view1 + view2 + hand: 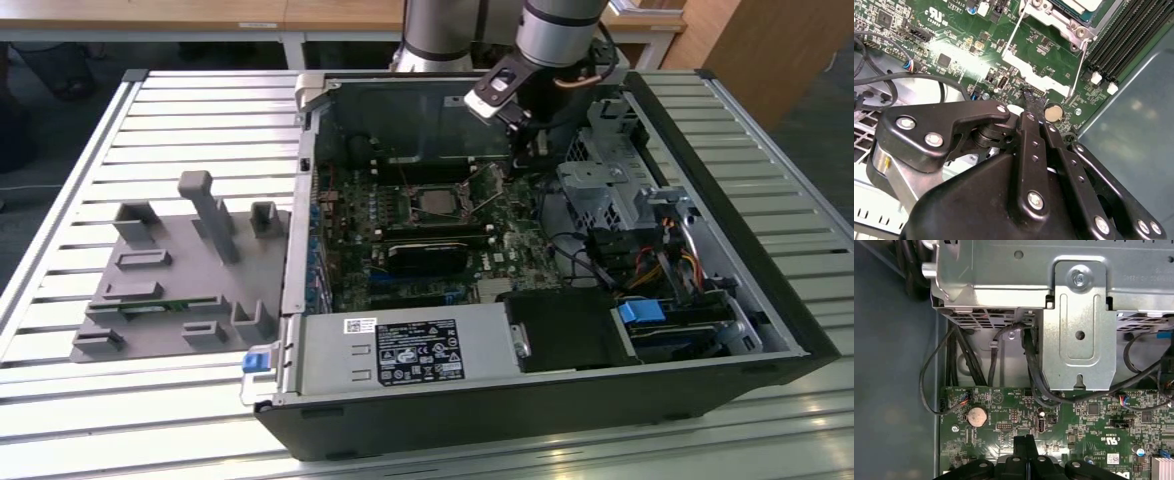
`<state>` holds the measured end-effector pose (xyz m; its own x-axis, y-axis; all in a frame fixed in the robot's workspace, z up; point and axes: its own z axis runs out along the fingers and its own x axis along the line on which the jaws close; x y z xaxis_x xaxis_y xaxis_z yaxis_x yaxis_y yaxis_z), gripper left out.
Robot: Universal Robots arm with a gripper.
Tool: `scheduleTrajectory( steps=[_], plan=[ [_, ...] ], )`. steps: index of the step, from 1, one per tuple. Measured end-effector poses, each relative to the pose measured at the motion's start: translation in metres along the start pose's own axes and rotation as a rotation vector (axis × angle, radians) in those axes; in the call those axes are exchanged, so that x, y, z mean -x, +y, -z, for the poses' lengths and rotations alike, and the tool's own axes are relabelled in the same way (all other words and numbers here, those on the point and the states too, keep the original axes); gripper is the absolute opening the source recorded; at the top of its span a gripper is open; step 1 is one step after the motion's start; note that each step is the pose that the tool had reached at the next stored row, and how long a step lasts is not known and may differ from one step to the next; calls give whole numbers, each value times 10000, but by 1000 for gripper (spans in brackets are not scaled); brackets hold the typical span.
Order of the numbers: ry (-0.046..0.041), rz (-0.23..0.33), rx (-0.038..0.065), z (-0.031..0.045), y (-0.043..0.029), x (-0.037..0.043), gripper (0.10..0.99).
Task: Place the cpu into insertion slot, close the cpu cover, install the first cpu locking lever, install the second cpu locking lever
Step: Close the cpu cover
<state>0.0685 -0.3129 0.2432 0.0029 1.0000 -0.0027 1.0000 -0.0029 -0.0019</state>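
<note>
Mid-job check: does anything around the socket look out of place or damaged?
No damage shows. Two wire levers beside the cpu stick out unlatched; the gripper hovers near their ends.

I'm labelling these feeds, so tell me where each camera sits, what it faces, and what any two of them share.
Exterior view: off the arm, high up, looking down into the open case at the board; arm and tool show.
Second wrist view: on the wrist behind the shut tool, facing the socket.
First wrist view: on the wrist, facing past the tool to the drive cage.
Both wrist views share the coin cell.
</note>
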Motion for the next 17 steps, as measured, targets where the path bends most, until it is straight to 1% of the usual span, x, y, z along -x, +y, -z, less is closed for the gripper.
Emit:
scheduleTrajectory(
  steps=[3, 10, 17],
  plan=[
    [-1, 1, -2, -20, -1, 0, 106],
    [1, 3, -2, -23, -32, 0, 106],
    [0, 3, -2, -23, -93, 0, 106]
  ],
)
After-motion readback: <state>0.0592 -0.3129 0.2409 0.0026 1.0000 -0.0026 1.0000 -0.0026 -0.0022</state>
